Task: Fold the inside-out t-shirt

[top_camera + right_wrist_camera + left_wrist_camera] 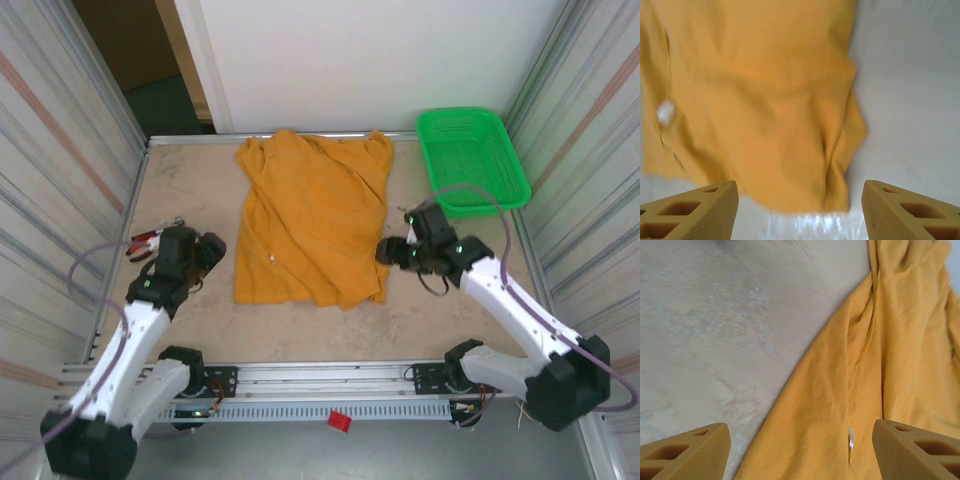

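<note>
The inside-out t-shirt (310,215) lies on the table, mustard yellow, spread loosely in a squarish shape with sleeves at the far end. A small white label (272,259) shows near its left edge, and the same label (851,437) shows in the left wrist view. My left gripper (205,255) hovers left of the shirt's lower half, jaws open and holding nothing. In its wrist view the gripper (800,452) looks over the shirt (880,370). My right gripper (388,252) stands open at the shirt's right edge. Its wrist view is blurred; the gripper (800,210) frames the shirt (755,100).
A green plastic basket (470,158) sits at the far right corner. Red-handled pliers (143,243) lie at the left edge beside my left arm. Metal walls close the table on both sides, and a rail (320,378) runs along the near edge.
</note>
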You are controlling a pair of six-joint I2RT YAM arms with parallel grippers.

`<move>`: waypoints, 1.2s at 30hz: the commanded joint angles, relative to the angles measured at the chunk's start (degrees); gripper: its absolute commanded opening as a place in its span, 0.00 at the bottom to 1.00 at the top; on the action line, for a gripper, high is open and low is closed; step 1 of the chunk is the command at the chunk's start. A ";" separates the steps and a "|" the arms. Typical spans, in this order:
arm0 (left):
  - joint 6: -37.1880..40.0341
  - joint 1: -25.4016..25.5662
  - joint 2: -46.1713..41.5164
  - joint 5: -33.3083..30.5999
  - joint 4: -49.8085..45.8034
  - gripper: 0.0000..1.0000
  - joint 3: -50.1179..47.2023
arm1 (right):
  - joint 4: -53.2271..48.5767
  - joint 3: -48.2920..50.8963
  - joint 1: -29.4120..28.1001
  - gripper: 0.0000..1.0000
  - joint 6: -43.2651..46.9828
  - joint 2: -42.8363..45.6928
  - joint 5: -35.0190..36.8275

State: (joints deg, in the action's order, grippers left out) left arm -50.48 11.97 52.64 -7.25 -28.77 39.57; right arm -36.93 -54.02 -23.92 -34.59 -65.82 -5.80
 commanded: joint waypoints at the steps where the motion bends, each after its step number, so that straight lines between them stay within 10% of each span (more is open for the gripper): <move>1: 7.74 0.87 13.15 0.72 8.13 0.76 8.81 | 3.73 -8.98 5.98 0.65 5.23 -10.00 1.00; 17: 21.57 0.30 87.65 1.17 -8.20 0.77 90.10 | 1.47 -60.89 13.86 0.63 1.10 -66.69 -2.46; 25: 16.33 -0.43 94.83 4.54 -5.46 0.67 93.71 | -3.37 -80.35 13.46 0.62 0.92 -81.68 -3.21; 28: 15.86 -0.89 95.08 5.87 -4.45 0.28 92.93 | -5.25 -86.96 13.72 0.56 0.59 -86.01 -3.73; 30: 15.86 -1.23 94.78 5.99 -4.62 0.00 92.42 | -5.53 -88.91 13.98 0.40 0.27 -87.41 -3.95; 33: 16.55 -1.97 92.29 5.85 -3.63 0.00 89.18 | -4.98 -88.98 14.75 0.05 -0.45 -87.76 -4.65; 36: 16.52 -2.93 88.26 4.84 -1.82 0.00 83.75 | -5.06 -88.10 15.22 0.00 -0.16 -86.42 -3.39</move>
State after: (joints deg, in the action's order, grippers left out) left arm -33.65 10.20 146.02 -2.00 -31.35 126.85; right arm -40.69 -140.90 -9.61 -34.26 -152.79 -9.30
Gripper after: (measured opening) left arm 0.049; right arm 0.045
